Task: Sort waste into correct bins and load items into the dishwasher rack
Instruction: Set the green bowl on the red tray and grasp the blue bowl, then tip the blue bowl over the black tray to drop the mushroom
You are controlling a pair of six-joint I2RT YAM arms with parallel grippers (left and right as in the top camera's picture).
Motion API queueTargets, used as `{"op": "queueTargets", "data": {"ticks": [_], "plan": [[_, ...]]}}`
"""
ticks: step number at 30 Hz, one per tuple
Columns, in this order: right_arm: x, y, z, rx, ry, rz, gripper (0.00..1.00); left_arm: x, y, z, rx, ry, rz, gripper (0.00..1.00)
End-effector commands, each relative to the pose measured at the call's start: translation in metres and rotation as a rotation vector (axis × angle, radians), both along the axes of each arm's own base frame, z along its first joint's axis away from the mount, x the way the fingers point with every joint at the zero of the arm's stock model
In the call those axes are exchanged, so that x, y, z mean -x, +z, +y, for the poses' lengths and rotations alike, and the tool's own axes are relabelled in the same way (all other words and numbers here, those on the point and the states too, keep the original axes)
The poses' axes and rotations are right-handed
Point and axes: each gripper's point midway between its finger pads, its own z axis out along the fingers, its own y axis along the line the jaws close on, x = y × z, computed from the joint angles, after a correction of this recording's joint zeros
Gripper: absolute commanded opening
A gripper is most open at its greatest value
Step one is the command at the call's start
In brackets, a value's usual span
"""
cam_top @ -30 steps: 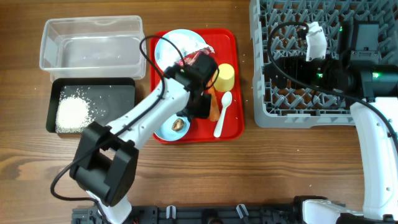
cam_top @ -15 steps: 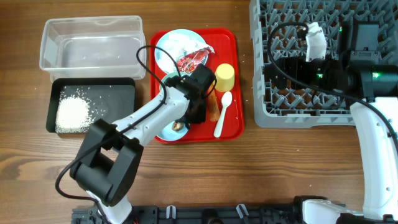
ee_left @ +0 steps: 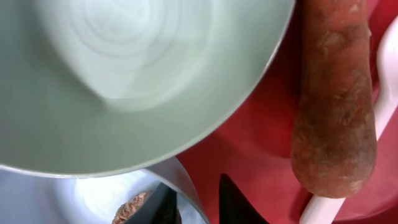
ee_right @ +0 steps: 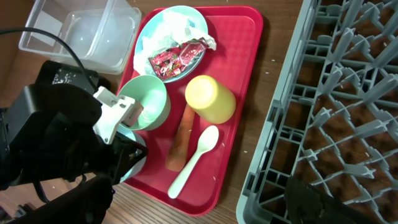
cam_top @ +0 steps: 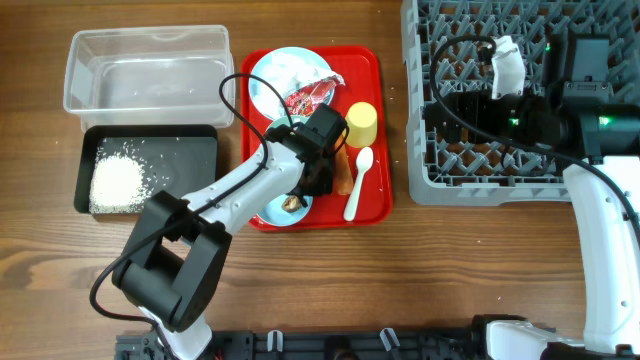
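Over the red tray [ee_left: 249, 149], the left jaws stand narrowly parted astride the pale blue bowl's [ee_left: 87, 196] rim, holding nothing, brown food lump [ee_left: 129, 210] just left.

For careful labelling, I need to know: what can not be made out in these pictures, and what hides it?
- Left hand: left wrist view, only fingertips show at the bottom edge, either side of the blue bowl rim; grip unclear.
- Right hand: right wrist view, cut by the bottom edge; open or shut unclear.
- Green bowl: overhead, largely hidden under the left arm.
- Spoon: left wrist view, cut by the right edge.
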Motion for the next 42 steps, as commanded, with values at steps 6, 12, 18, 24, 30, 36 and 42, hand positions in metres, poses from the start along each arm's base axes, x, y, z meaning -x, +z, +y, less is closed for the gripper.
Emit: {"op": "queueTargets", "data": {"ticks": [6,12,18,24,30,36,42], "plan": [[-0.003,0.004,0.001,0.001,-0.004,-0.008,0.92,-0.003,0.006,0.003,-0.013,0.004,-0.024,0.04],[-0.005,0.006,0.001,0.001,-0.003,-0.019,0.94,-0.012,0.063,0.001,0.015,-0.023,-0.073,0.04],[-0.005,0.006,0.001,0.003,-0.001,-0.02,0.94,-0.019,0.121,0.016,0.134,0.038,-0.125,0.04],[-0.005,0.005,0.001,0.003,-0.001,-0.019,0.94,-0.037,0.147,0.08,0.215,0.211,-0.15,0.04],[-0.004,0.005,0.001,0.003,-0.002,-0.017,0.94,-0.055,0.152,0.145,0.389,0.301,-0.13,0.04],[-0.004,0.005,0.001,0.003,-0.002,-0.017,0.94,-0.06,0.155,0.2,0.579,0.337,-0.154,0.04],[-0.004,0.005,0.001,0.0,-0.004,-0.015,0.94,-0.06,0.149,0.242,0.846,0.33,-0.221,0.04]]}}
